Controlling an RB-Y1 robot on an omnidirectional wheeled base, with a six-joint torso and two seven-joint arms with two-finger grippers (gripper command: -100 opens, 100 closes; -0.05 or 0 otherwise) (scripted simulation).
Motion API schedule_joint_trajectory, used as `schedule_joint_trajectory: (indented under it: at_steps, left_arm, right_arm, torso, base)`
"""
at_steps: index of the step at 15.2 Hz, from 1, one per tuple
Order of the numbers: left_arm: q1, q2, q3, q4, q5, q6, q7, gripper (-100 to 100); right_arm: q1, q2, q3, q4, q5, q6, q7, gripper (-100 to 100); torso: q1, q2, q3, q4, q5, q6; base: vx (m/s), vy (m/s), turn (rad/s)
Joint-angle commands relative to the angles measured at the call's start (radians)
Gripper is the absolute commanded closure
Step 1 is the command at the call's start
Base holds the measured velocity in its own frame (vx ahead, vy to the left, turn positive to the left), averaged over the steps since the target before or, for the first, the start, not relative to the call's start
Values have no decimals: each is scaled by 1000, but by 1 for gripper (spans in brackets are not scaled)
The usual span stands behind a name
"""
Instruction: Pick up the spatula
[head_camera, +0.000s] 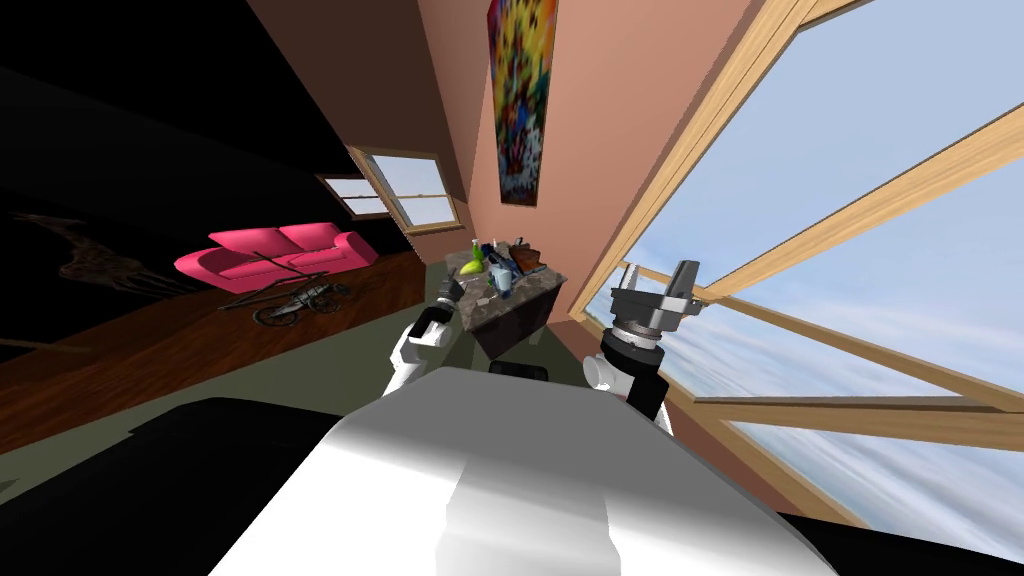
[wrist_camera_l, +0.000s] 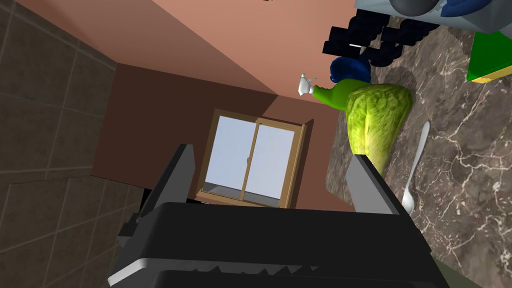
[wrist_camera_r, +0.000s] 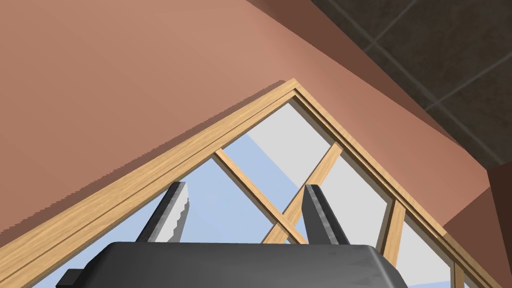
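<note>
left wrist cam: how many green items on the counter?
3: a spray bottle beside the leafy head, which lies next to the white utensil; a yellow-edged box farther along the counter. Clutter may hide more.

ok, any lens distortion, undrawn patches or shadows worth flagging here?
Head view: rolled, wide lens splays the window frames; black area at upper left. Left wrist view: cabbage throws a soft shadow on the marble counter. Right wrist view: flat light, no glare.
</note>
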Motion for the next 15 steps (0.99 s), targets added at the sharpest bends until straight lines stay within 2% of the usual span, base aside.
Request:
schedule_joint_trajectory:
  at_steps: [1,2,3,5,6,8,9,11,12,14,15]
  left_arm:
    - [-25,22,4,34,31,50,30,-100]
    - [-25,22,4,34,31,70,30,-100]
    - [-47,42,9,65,60,94,58,-100]
    - [-47,42,9,65,60,131,58,-100]
    - [-70,62,14,95,90,155,86,-100]
    - [-70,62,14,95,90,192,86,-100]
    - [-93,82,19,127,120,219,114,-100]
    - [-93,82,19,127,120,254,114,-100]
    - [-117,102,25,158,151,283,142,-100]
    - [-117,102,25,158,151,317,142,-100]
    - [-140,122,30,191,182,347,171,-100]
  right_arm:
    - [0,0,0,0,0,0,0,0]
    - [0,0,0,0,0,0,0,0]
    - [0,0,0,0,0,0,0,0]
    - [0,0,0,0,0,0,0,0]
    - [0,0,0,0,0,0,0,0]
    - [0,0,0,0,0,0,0,0]
    - [0,0,0,0,0,0,0,0]
    - [0,0,0,0,0,0,0,0]
    - [0,0,0,0,0,0,0,0]
    - [0,0,0,0,0,0,0,0]
    - [0,0,0,0,0,0,0,0]
  torso:
    - [0,0,0,0,0,0]
    - [0,0,0,0,0,0]
    - [0,0,0,0,0,0]
    - [0,-1,0,0,0,0]
    - [0,0,0,0,0,0]
    - [0,0,0,0,0,0]
    - [0,0,0,0,0,0]
    - [0,0,0,0,0,0]
    - [0,0,0,0,0,0]
    - [0,0,0,0,0,0]
    - [0,0,0,0,0,0]
  base:
    - [16,-11,-81]
    - [17,-10,-83]
    - [22,-11,-111]
    - [21,-9,-71]
    - [18,-11,-94]
    - [17,-10,-65]
    - [20,-12,-72]
    - [17,-9,-68]
    - [16,-10,-92]
    - [15,-8,-67]
    - [16,-9,-86]
